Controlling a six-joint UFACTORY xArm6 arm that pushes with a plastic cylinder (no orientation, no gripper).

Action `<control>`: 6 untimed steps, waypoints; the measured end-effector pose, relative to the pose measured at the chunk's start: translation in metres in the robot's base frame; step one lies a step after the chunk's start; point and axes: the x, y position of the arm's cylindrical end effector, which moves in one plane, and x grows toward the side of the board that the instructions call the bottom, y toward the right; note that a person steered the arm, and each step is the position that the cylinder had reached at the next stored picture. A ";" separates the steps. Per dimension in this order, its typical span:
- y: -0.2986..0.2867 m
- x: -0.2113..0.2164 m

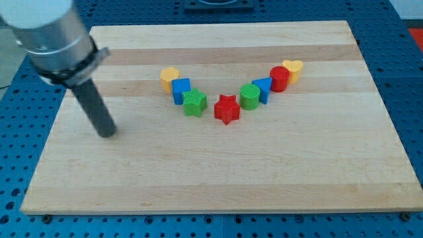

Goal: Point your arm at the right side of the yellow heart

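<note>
Blocks are seen laid out in a V on the pale wooden bench (218, 172), with nothing resembling a container among them. Down the view's left arm run a yellow rounded block (169, 77), a blue cube (181, 90) and a green ribbed block (195, 102); a red star (227, 109) sits at the bottom; a green cylinder (250, 96), a blue triangular block (262, 89), a red cylinder (279, 78) and the yellow heart (293, 69) climb the right arm. The heart touches the red cylinder, at the view's upper right. No fingers are carried; my tip (108, 134) is moving far left, well apart from the heart.
</note>
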 end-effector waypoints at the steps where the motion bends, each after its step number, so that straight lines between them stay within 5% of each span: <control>1: 0.102 0.008; 4: 0.361 -0.003; 6: 0.420 -0.164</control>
